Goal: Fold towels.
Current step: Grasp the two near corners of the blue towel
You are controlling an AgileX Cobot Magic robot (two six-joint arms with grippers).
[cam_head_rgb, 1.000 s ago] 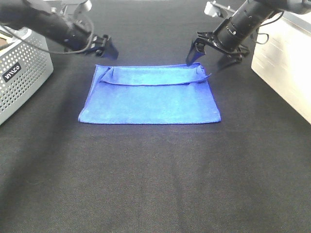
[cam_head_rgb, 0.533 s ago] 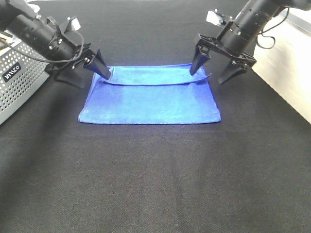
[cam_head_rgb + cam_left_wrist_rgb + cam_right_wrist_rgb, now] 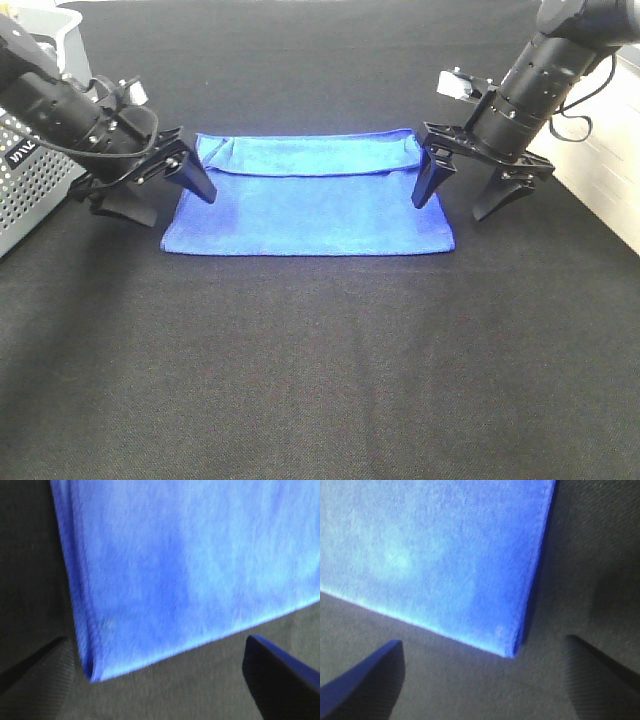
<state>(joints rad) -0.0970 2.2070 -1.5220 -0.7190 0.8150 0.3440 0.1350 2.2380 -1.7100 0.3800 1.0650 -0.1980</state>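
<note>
Where the black tablecloth (image 3: 320,380) covers the work surface, one blue towel (image 3: 310,205) is recorded, laid flat just toward 12 o'clock from the middle of the exterior high view. A narrow strip is folded over along the towel's 12 o'clock edge; the rest is spread as a single smooth rectangle. The left gripper (image 3: 170,203) is entered at the towel's 9 o'clock edge, jaws spread wide, one finger set over the blue fabric and the other out over the black cloth. The right gripper (image 3: 453,206) is entered at the 3 o'clock edge, jaws likewise spread wide and straddling that edge. Nothing is held by either gripper. In each wrist view one corner of the towel's 6 o'clock edge is seen between the two dark fingers, with clear black cloth around it. Contact between fingertips and fabric cannot be confirmed. A grey perforated basket (image 3: 40,170) is listed at 9 o'clock of the table, and a pale white surface (image 3: 600,190) at 3 o'clock, both well apart from the towel.
</note>
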